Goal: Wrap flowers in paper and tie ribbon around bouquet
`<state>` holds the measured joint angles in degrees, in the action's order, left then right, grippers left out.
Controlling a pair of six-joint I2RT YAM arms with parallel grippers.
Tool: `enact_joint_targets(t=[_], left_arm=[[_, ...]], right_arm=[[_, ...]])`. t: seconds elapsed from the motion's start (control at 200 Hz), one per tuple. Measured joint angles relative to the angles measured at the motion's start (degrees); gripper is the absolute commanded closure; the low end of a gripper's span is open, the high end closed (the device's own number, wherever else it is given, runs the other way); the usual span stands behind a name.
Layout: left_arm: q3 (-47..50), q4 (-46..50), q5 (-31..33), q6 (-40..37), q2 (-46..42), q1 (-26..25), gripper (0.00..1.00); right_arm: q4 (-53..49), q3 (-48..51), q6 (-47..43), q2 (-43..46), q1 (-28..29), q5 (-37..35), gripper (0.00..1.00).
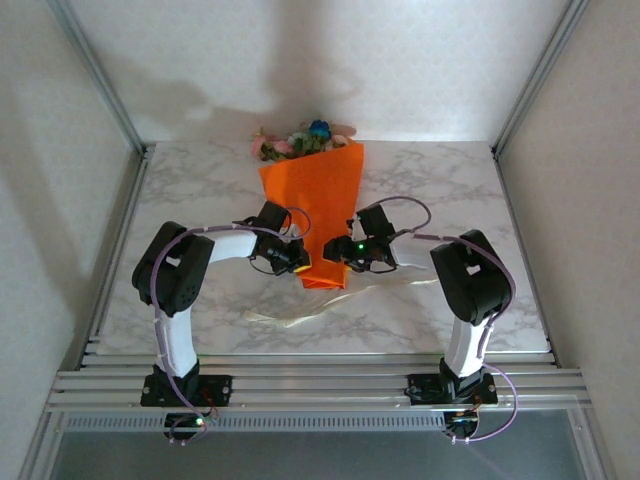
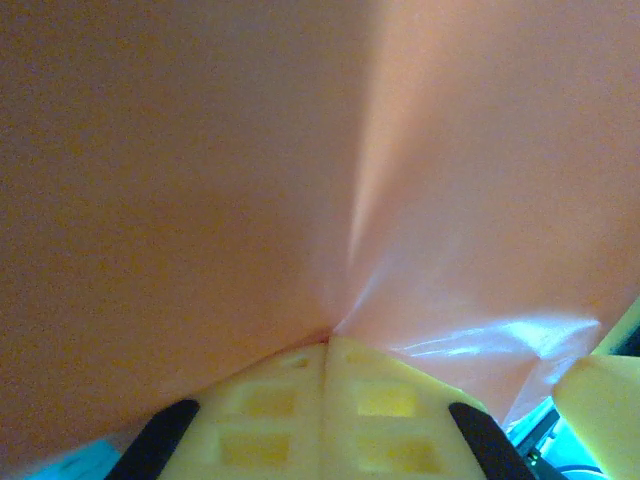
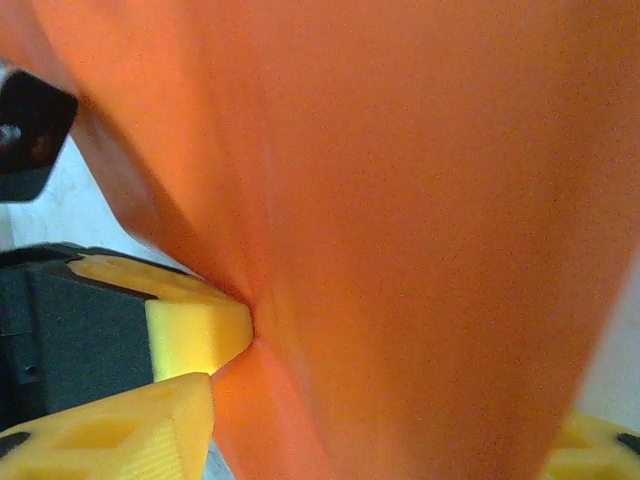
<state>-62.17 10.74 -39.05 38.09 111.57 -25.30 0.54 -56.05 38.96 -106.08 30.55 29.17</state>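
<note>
Nearest the overhead camera, the left arm [image 1: 180,290] and right arm [image 1: 470,290] are seen bent inward from the near edge of the table [image 1: 200,200], so that the left gripper [image 1: 298,262] and right gripper [image 1: 336,254] meet at the narrow near end of the paper [image 1: 315,195]. The paper is already rolled into a cone around the flowers [image 1: 300,140], whose blooms stick out at the far end. The ribbon [image 1: 300,312] lies loose and untied on the table just in front of the cone's tail. Its place within easy reach is judged to suit the tying step, which is not yet done.

From the left wrist, the yellow fingers [image 2: 270,400] are seen clenched together on a pinch of orange paper, with creases spreading from the grip. The wrap is presumably held this way so that it does not unroll.

From the right wrist, the fingers [image 3: 120,440] are set apart on either side of the cone's tail, close beside the left fingertip [image 3: 195,335]. Whether they press on the paper cannot be told. A second hold is probably intended there, so that one gripper can be freed for the ribbon.
</note>
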Motion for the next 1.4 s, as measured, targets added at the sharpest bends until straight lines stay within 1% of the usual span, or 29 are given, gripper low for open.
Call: enact_joint_targets(t=[0.13, 0.245, 0.28, 0.325, 0.355, 0.395, 0.48, 0.616, 0.711, 0.821, 0.951, 1.016, 1.066, 1.181, 1.286, 1.311, 1.341, 1.366, 1.401], left_arm=[[-0.02, 0.0, 0.0, 0.0, 0.02, 0.0, 0.97], [-0.02, 0.0, 0.0, 0.0, 0.02, 0.0, 0.97], [-0.02, -0.02, 0.02, 0.0, 0.02, -0.04, 0.92], [-0.04, 0.0, 0.37, -0.09, -0.11, -0.11, 0.78], [-0.04, 0.0, 0.61, -0.15, -0.26, -0.26, 0.72], [-0.44, 0.02, 1.14, 0.22, -0.79, -0.59, 0.68], [-0.72, 2.19, 4.83, 0.44, -2.99, -1.49, 0.59], [-0.72, 7.69, 9.75, 0.31, -9.09, -1.86, 0.52], [-0.7, 11.17, 11.52, -0.92, -13.81, -3.89, 0.49], [0.39, 13.31, 11.63, -2.51, -16.13, -9.81, 0.45], [1.51, 16.59, 12.09, -4.2, -13.66, -18.93, 0.39], [1.55, 18.12, 13.79, -4.96, -11.93, -22.73, 0.37], [1.55, 19.39, 16.44, -5.64, -10.99, -24.98, 0.36], [1.51, 21.14, 24.06, -6.54, -10.27, -27.56, 0.35], [0.07, 21.88, 30.18, -6.84, -8.79, -28.46, 0.38], [-0.46, 22.05, 31.52, -6.84, -8.2, -28.52, 0.42], [-1.09, 22.23, 33.0, -6.93, -7.54, -28.63, 0.49], [-1.62, 22.34, 34.21, -6.58, -6.95, -28.63, 0.58], [-2.32, 22.47, 35.82, -6.51, -6.23, -28.55, 0.72]], right_arm=[[-0.66, -0.63, -0.02, -1.01, 0.9, -1.14, 0.65], [-1.68, -0.74, -0.76, -1.4, 0.98, -2.16, 0.89], [-1.97, -0.9, -0.94, -1.4, 1.14, -2.32, 0.94], [-3.04, -1.46, -0.98, -1.38, 1.38, -2.82, 1.0], [-3.82, -1.86, -1.42, -1.29, 1.4, -3.21, 1.0], [-4.83, -2.34, -1.57, -1.16, 1.42, -3.61, 1.0], [-8.07, -3.5, -2.25, -0.61, 1.29, -4.31, 1.0], [-13.64, -4.94, -2.84, 1.16, -0.55, -4.96, 1.0], [-17.29, -4.92, -3.43, 3.69, -3.23, -4.74, 1.0], [-21.35, -4.92, -4.28, 6.6, -7.17, -3.3, 1.0], [-25.31, -4.74, -5.42, 8.63, -11.28, -0.92, 1.0], [-26.6, -4.24, -5.57, 9.31, -13.07, 0.44, 1.0], [-27.5, -3.96, -5.79, 9.68, -14.29, 1.29, 1.0], [-29.33, -3.87, -6.43, 10.12, -16.06, 2.95, 1.0], [-30.62, -3.89, -6.86, 10.12, -16.33, 4.13, 1.0], [-30.82, -3.91, -6.86, 10.12, -16.31, 4.26, 1.0], [-31.1, -3.96, -6.86, 10.14, -16.31, 4.7, 1.0], [-31.26, -3.96, -6.84, 10.16, -16.31, 4.96, 1.0], [-31.54, -3.96, -6.82, 10.27, -16.31, 5.33, 1.0]])
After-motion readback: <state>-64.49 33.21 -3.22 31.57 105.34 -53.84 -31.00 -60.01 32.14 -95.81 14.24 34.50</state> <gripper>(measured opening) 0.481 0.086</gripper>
